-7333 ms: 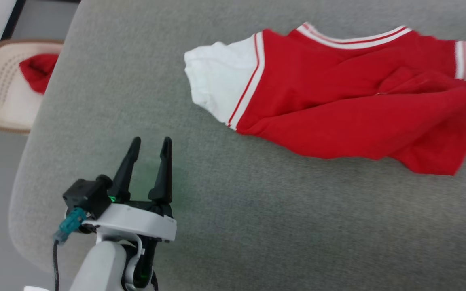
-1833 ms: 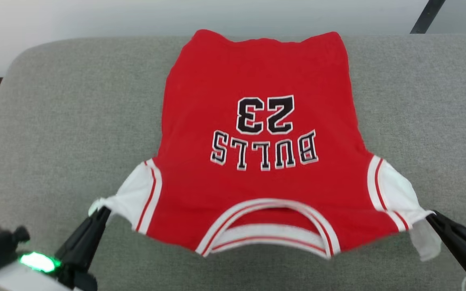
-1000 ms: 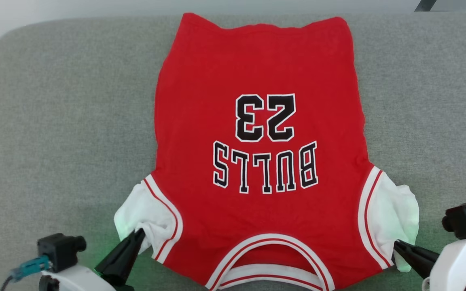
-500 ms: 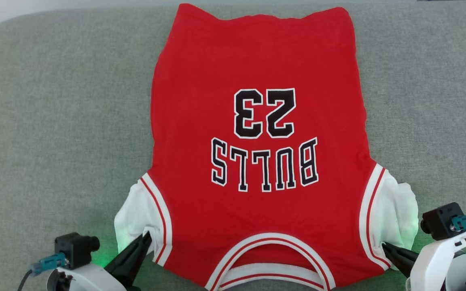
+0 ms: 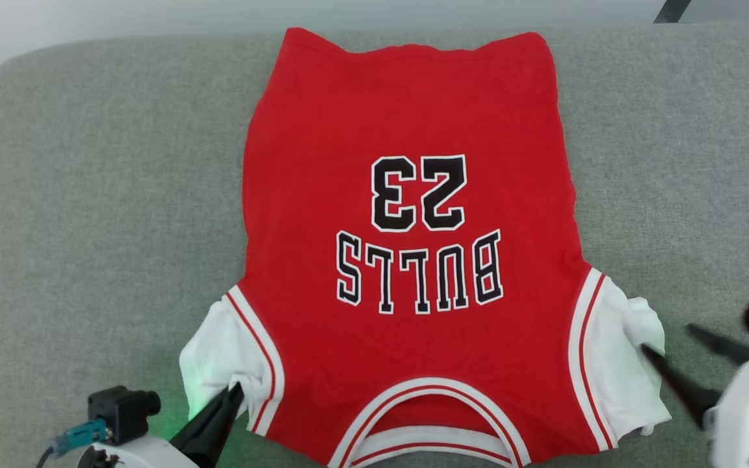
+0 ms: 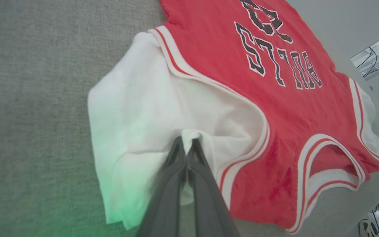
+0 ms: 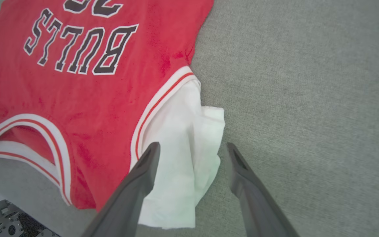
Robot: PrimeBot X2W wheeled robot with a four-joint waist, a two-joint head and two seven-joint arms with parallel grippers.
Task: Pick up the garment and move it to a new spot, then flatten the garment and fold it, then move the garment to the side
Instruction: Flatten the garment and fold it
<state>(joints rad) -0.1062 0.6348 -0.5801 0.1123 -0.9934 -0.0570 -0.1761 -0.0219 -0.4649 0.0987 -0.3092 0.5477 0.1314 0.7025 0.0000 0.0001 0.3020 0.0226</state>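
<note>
Count: one jersey (image 5: 407, 130), two grippers, two long dark fingers on each.
Left gripper (image 5: 236, 389): fingers together, clamped on a pinch of the white sleeve (image 6: 137, 98) at the jersey's near-left armhole.
Right gripper (image 5: 667, 338): fingers apart, one over the sleeve at the near-right armhole, the other over the bare surface (image 5: 88, 195), gripping nothing.
Change: half a second ago the right fingers pinched that sleeve; now they have let go and the cloth lies slack.
Jersey: soft red knit, spread flat mid-surface, collar nearest, hem farthest; ribbed white-and-red striped trim; black white-outlined "BULLS" and "23" upside down.
Surface: grey woven cloth, rounded far corners.
</note>
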